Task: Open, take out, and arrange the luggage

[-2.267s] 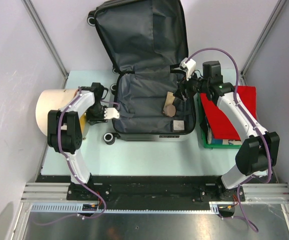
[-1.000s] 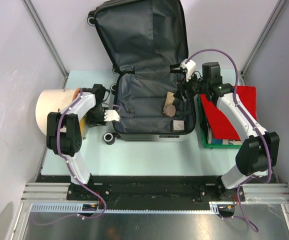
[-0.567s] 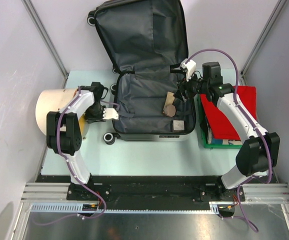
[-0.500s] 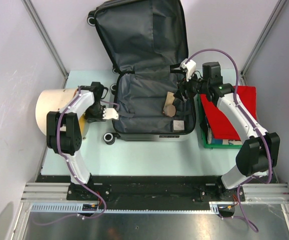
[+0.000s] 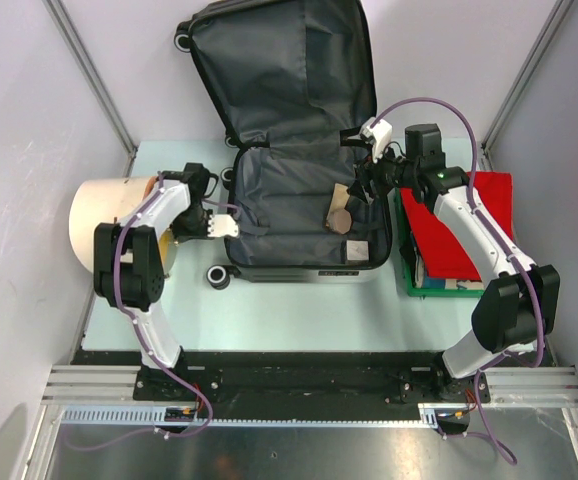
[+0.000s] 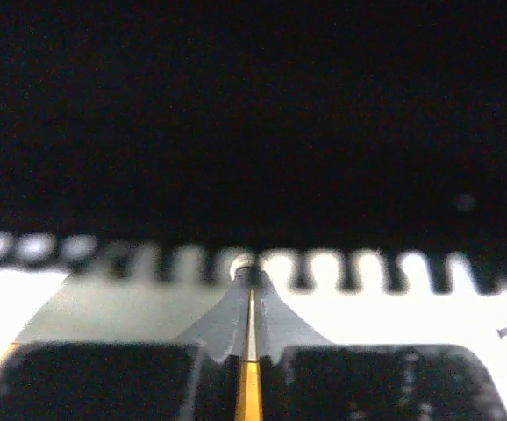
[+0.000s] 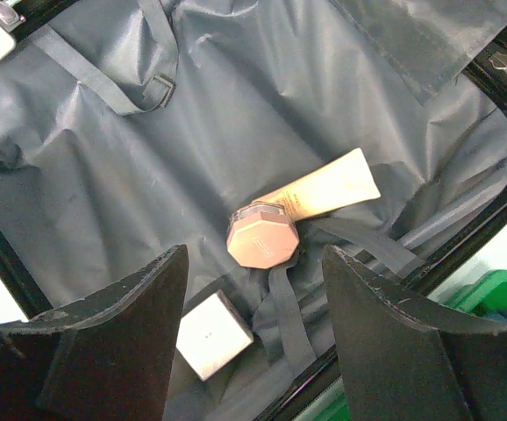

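The luggage (image 5: 304, 215) lies open on the table, its lid (image 5: 284, 65) leaning up against the back wall and its grey lining showing. Inside lie a pink octagonal jar (image 7: 262, 235), a beige tube (image 7: 328, 189) and a white box (image 7: 211, 333). My left gripper (image 5: 225, 228) is at the beige cylinder's right end. It is shut, with its tips (image 6: 252, 267) by the cylinder's yellow face. I cannot tell whether they pinch anything. My right gripper (image 7: 253, 289) hovers open over the right side of the luggage, above the jar, holding nothing.
A large beige cylinder (image 5: 104, 215) lies on the table left of my left arm. A green bin (image 5: 409, 280) with a red cloth (image 5: 469, 230) stands right of the luggage. A black wheel (image 5: 217, 277) sticks out at the luggage's near left corner.
My left gripper has closed its jaws at the beige cylinder's right end. The right arm and the things inside the luggage have not moved.
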Tool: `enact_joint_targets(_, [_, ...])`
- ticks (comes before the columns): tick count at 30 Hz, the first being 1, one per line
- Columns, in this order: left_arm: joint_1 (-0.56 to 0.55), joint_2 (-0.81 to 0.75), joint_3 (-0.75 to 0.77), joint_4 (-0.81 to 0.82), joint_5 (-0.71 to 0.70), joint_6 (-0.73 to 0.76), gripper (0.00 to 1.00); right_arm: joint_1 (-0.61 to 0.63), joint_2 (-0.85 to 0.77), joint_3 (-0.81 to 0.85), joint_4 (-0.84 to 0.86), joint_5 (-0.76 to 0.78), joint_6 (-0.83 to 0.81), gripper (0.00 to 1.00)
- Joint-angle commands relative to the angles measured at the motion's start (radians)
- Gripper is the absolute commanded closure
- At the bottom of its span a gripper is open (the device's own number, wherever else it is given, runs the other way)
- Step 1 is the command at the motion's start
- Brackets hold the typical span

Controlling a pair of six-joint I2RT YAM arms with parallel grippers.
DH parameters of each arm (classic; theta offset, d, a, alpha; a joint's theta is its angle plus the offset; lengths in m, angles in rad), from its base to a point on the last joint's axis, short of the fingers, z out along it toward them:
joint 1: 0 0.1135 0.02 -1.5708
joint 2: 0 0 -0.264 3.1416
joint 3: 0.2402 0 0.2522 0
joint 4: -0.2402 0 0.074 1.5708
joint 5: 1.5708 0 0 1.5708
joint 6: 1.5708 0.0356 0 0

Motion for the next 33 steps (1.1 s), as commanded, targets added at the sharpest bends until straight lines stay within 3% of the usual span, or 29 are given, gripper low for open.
enact_joint_targets(1, [-0.01, -0.019, 0.059, -0.006, 0.069, -0.053, 0.7, 0.005, -0.032, 0.0, 0.016, 0.005, -0.008, 0.33])
enact_joint_targets(5, [-0.012, -0.101, 0.11, -0.029, 0.11, -0.07, 0.48, 0.004, -0.026, 0.0, 0.025, -0.002, -0.001, 0.33])
enact_joint_targets(13, [0.04, -0.22, 0.283, -0.092, 0.251, -0.214, 0.3, 0.051, 0.0, -0.002, 0.087, -0.015, 0.015, 0.32])
enact_joint_targets(19, [0.158, -0.27, 0.441, -0.109, 0.452, -0.497, 0.27, 0.181, 0.106, 0.001, 0.335, -0.007, 0.062, 0.34])
enact_joint_targets(23, [0.223, -0.255, 0.541, -0.107, 0.556, -0.745, 0.25, 0.368, 0.259, 0.082, 0.545, -0.002, 0.079, 0.37])
enact_joint_targets(28, [0.342, -0.241, 0.616, -0.106, 0.667, -0.998, 0.23, 0.52, 0.504, 0.366, 0.67, -0.018, 0.085, 0.41])
enact_joint_targets(33, [0.43, -0.226, 0.618, -0.091, 0.615, -1.15, 0.23, 0.635, 0.727, 0.59, 0.723, -0.03, 0.101, 0.43])
